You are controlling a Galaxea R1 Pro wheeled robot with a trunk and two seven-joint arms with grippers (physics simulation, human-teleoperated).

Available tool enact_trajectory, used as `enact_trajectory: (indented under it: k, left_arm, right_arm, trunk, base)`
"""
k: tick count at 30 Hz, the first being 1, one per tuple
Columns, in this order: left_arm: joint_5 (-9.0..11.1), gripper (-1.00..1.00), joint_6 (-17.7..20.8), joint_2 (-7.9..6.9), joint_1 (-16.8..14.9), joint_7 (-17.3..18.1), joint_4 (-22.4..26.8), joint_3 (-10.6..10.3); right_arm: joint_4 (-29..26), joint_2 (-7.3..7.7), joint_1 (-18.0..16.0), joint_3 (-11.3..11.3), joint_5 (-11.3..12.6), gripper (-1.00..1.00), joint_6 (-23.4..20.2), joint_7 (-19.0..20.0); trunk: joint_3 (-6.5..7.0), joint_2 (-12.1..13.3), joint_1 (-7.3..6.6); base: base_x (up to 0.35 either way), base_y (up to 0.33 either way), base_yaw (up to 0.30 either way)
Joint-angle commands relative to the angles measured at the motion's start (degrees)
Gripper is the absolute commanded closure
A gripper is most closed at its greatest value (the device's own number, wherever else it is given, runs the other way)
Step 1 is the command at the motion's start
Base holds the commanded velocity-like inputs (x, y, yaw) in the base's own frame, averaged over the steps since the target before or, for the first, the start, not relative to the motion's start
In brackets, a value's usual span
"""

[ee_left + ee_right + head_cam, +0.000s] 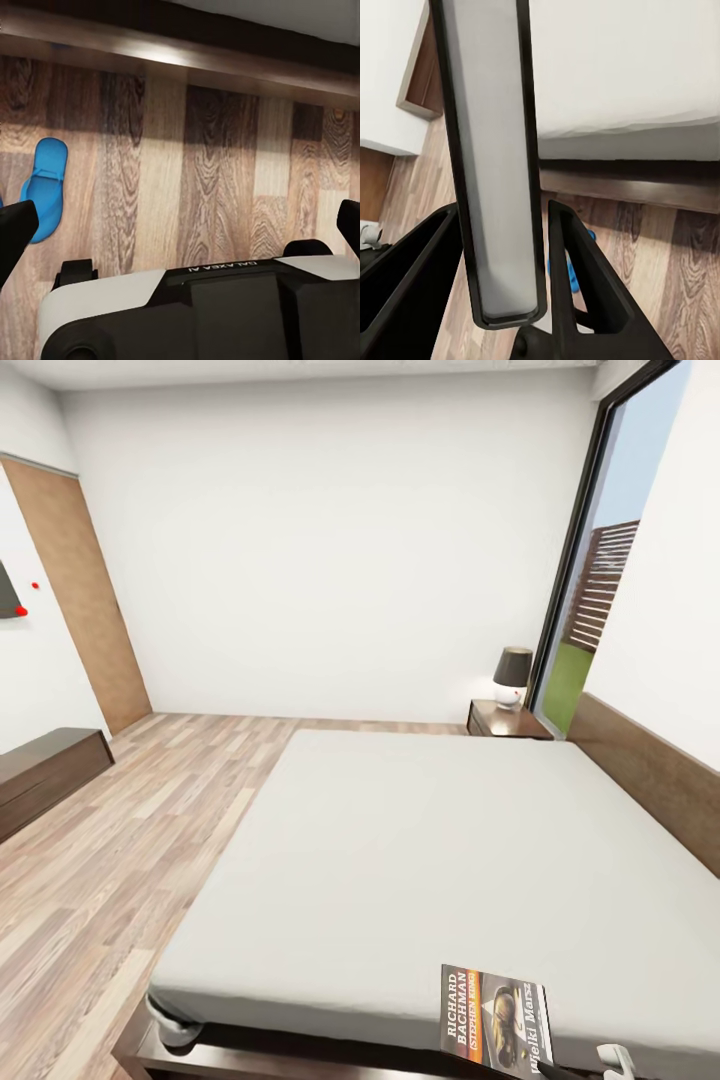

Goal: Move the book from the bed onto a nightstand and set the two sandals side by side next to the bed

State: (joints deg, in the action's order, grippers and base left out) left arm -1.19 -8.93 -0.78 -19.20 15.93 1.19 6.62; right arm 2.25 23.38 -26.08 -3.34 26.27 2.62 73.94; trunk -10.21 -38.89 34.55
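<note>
Your right gripper [502,277] is clamped on the book [491,150]: in the right wrist view the thin paperback stands edge-on between the two dark fingers [585,292], its pale page block framed by the dark cover and running away from the gripper. In the head view the same book [495,1022] shows its cover, with the white "RICHARD BACHMAN" lettering, over the near corner of the bed [450,840], and a pale part of your right arm [615,1060] sits just beside it at the frame's lower edge.

Beyond the held book, the right wrist view shows the off-white mattress, the dark bed frame [630,187] and the wood-plank floor [675,255]; a patch of bright blue [574,274] peeks out just behind the gripper's finger, too hidden to identify for certain.

Your left gripper [180,232] hangs above the floor with its fingertips [15,232] spread wide apart and nothing between them. One blue sandal [46,187] lies flat on the planks just beside that left fingertip, near the bed's dark frame.

The nightstand [508,720], carrying its dark-shaded lamp [513,675], stands well away from your right gripper, at the far side of the bed beside the window [600,600].
</note>
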Motion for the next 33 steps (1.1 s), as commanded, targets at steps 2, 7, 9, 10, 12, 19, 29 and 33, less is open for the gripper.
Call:
enact_trajectory:
  k: [2,7,9,10,12,19,29,33]
  left_arm:
    - [-0.13,-1.0,-0.12,-0.01,-0.05,0.28,-0.06,0.42]
    - [-0.13,-1.0,-0.12,-0.01,-0.05,0.25,-0.08,0.45]
    - [-0.13,-1.0,-0.12,-0.01,-0.04,0.24,-0.1,0.45]
    - [-0.13,-1.0,-0.12,-0.01,-0.03,0.24,-0.09,0.44]
    - [-0.13,-1.0,-0.12,-0.01,-0.04,0.24,-0.11,0.45]
    - [-0.09,-1.0,-0.12,-0.01,-0.01,0.24,-0.06,0.47]
    - [-0.11,-1.0,-0.12,-0.01,0.03,0.24,-0.07,0.48]
    - [-0.1,-1.0,-0.12,-0.01,0.04,0.24,-0.08,0.48]
  right_arm:
    - [0.21,0.0,-0.11,-0.35,0.37,1.0,0.28,0.16]
    - [0.21,0.0,-0.11,-0.35,0.37,1.0,0.28,0.16]
    - [0.21,0.0,-0.11,-0.35,0.37,1.0,0.28,0.16]
    - [0.21,0.0,-0.11,-0.35,0.37,1.0,0.28,0.16]
    - [0.21,0.0,-0.11,-0.35,0.37,1.0,0.28,0.17]
    - [0.21,0.0,-0.11,-0.35,0.37,1.0,0.28,0.18]
    - [0.21,0.0,-0.11,-0.35,0.37,1.0,0.28,0.18]
    - [0.21,0.0,-0.11,-0.36,0.37,1.0,0.28,0.18]
  trunk:
    - [0.1,-0.07,0.02]
    - [0.49,-0.07,0.02]
    - [0.54,-0.07,0.02]
    - [0.55,-0.07,0.02]
    - [0.57,-0.07,0.02]
    - [0.63,-0.07,0.02]
    - [1.45,-0.07,0.02]
    - [1.82,-0.07,0.02]
  base:
    - [0.0,0.0,0.0]
    - [0.0,0.0,0.0]
    - [0.0,0.0,0.0]
    - [0.0,0.0,0.0]
    - [0.0,0.0,0.0]
    - [0.0,0.0,0.0]
    - [0.0,0.0,0.0]
    - [0.0,0.0,0.0]
